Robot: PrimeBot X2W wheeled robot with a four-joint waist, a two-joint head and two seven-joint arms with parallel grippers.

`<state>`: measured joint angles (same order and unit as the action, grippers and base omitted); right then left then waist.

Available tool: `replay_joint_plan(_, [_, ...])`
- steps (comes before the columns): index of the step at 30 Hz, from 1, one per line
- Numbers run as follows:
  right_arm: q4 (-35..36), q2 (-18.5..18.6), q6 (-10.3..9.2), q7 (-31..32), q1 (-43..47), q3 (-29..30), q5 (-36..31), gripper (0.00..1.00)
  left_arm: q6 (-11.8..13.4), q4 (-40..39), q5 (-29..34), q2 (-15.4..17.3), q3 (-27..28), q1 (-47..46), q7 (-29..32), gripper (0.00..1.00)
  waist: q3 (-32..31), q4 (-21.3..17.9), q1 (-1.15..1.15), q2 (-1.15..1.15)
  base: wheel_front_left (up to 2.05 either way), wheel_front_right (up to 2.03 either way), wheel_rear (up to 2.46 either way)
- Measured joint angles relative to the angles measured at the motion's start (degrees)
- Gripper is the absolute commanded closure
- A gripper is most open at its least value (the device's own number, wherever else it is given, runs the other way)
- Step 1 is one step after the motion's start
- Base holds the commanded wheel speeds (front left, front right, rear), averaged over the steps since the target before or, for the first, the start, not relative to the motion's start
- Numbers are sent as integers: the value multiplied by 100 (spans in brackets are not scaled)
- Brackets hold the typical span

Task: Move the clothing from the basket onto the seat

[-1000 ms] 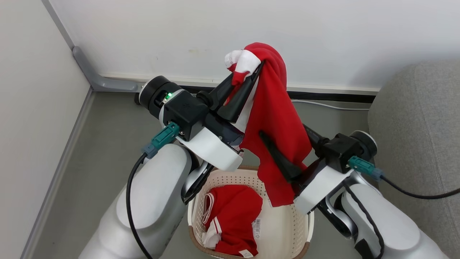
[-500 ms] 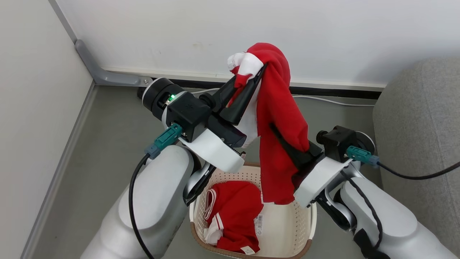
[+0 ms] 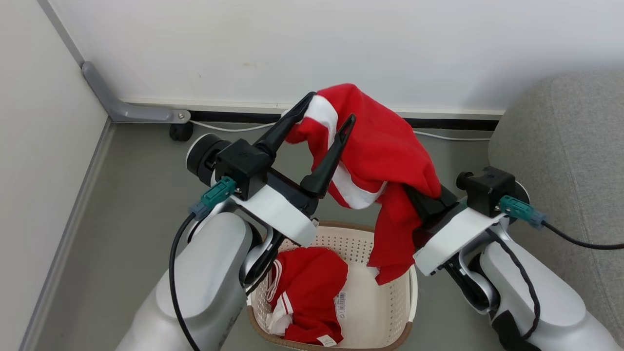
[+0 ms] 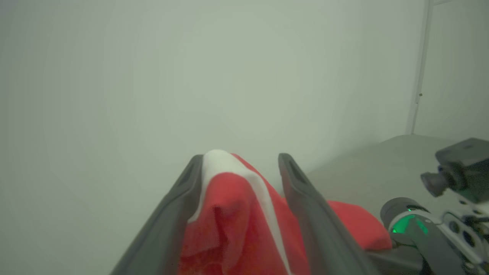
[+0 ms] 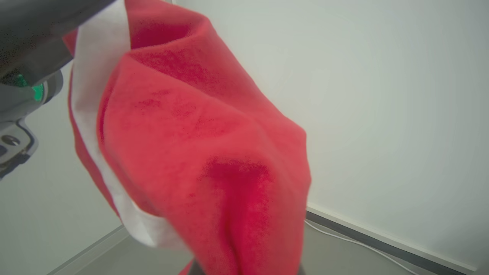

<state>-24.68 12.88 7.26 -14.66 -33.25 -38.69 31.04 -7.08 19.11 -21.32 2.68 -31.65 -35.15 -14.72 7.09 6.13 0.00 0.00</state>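
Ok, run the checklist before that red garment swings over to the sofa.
1. Left gripper open: ok, fingers spread, with the garment's white band loose between them.
2. Right gripper holding the lifted red garment: ok, its fingers are shut on the cloth.
3. Hem clear of the laundry basket: cannot tell, it hangs over the basket.
4. Landing spot on the sofa: ok, bare grey upholstery at the robot's right.
5. Basket emptied: not ok, a second red garment lies inside.
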Motion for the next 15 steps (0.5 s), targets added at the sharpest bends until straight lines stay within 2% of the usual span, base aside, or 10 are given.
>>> replay_joint_plan(15, [428,24,0,1,491,1238,-292,100,0,358,-203,283,-312,551,0,0,-68,-526,0,0,0,0,0])
